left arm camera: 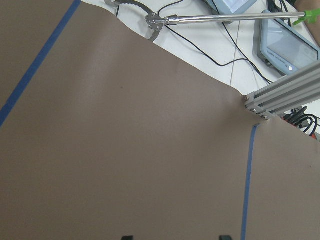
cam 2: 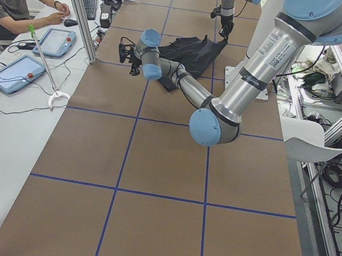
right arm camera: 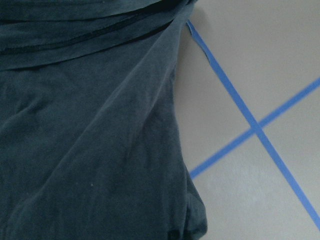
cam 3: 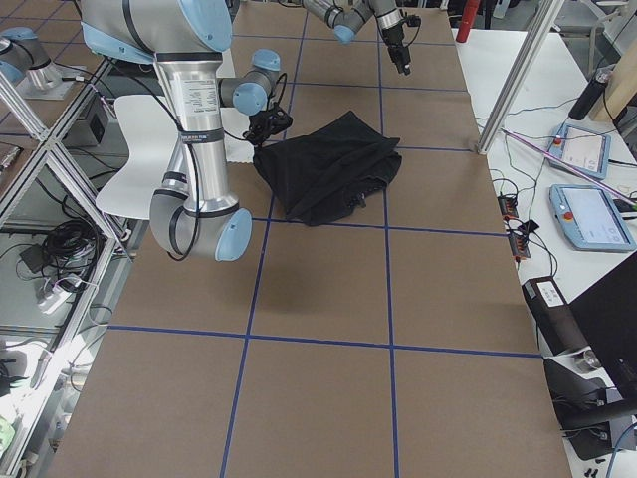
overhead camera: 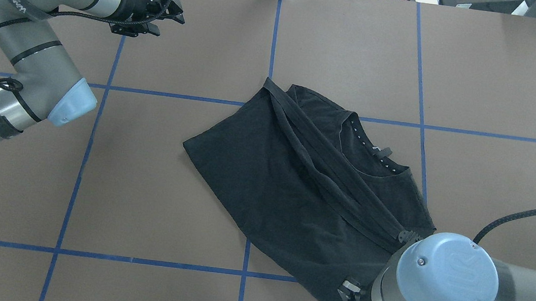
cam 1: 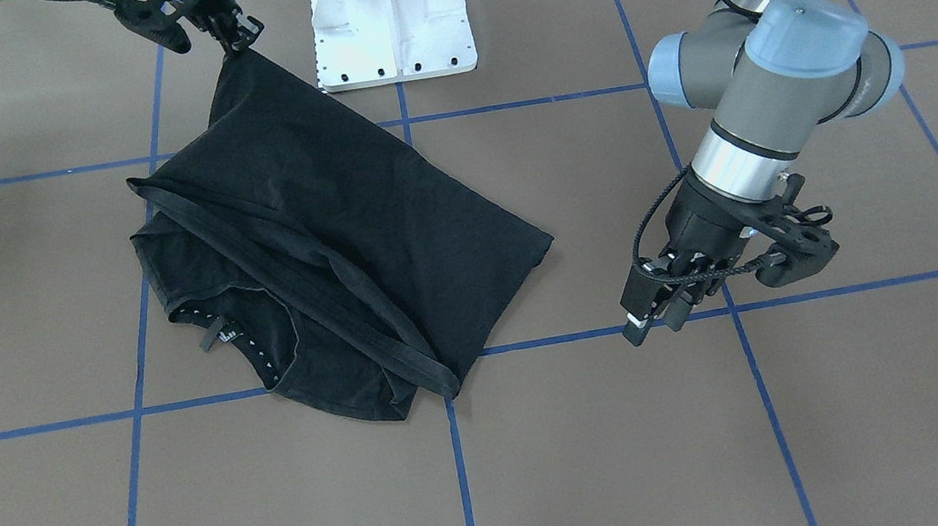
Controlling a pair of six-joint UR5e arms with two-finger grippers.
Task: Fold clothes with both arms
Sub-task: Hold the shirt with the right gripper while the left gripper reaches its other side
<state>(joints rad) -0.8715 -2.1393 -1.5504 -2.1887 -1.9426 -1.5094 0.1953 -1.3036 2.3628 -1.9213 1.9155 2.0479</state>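
Black T-shirt [cam 1: 353, 224] | white base [cam 1: 390, 17] near | right arm [overhead camera: 446, 280] covers its corner

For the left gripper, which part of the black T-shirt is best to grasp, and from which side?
Probably the free corner of the T-shirt nearest the open left gripper, taken from above on the robot's left. It lies flat, clear of the bunched folds, and the right gripper pinches the same edge's other corner.
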